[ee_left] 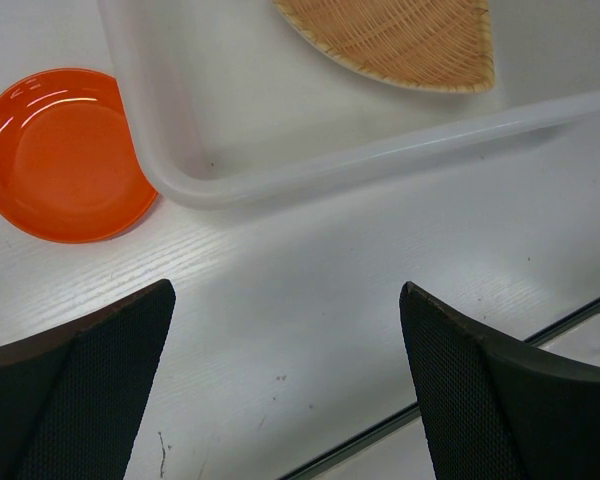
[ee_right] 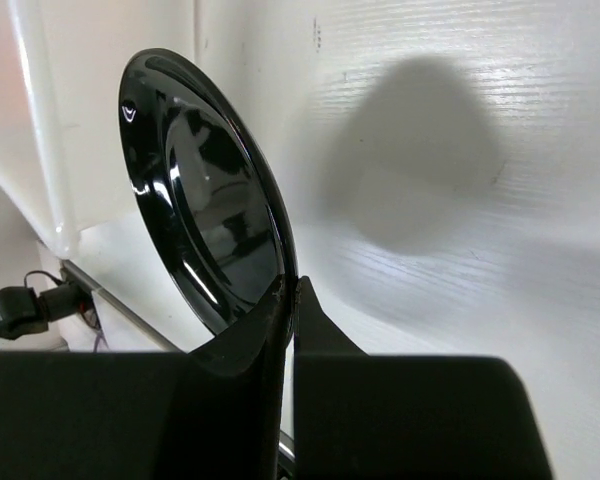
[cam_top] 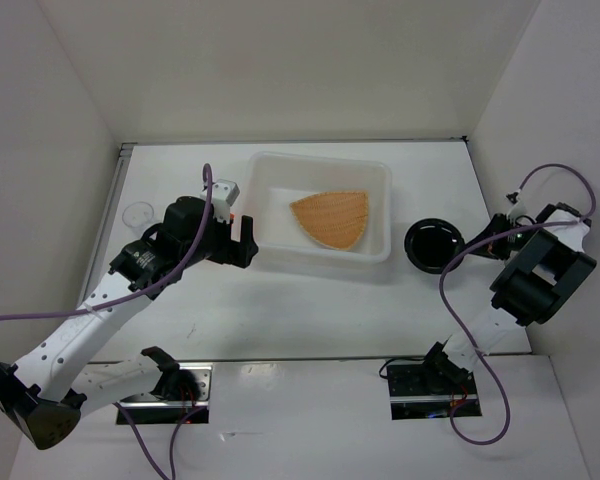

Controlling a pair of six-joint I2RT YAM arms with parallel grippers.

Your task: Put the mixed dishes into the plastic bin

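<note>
The plastic bin (cam_top: 270,165) stands mid-table with the tan woven plate (cam_top: 332,217) lying inside it. My right gripper (cam_top: 470,250) is shut on the rim of the small black plate (cam_top: 433,245) and holds it just right of the bin. In the right wrist view the gripper (ee_right: 292,285) pinches the tilted black plate (ee_right: 205,190) above its shadow. My left gripper (cam_top: 245,240) hangs open at the bin's left front corner. Nothing lies between its jaws (ee_left: 287,300). The orange plate (ee_left: 65,155) rests on the table against the bin's corner (ee_left: 180,185). A clear cup (cam_top: 138,213) stands far left.
White walls enclose the table on the left, back and right. The bin's white wall (ee_right: 40,130) is close to the left of the held black plate. Purple cables trail from both arms. A dark seam (ee_left: 460,380) crosses the table near the front edge.
</note>
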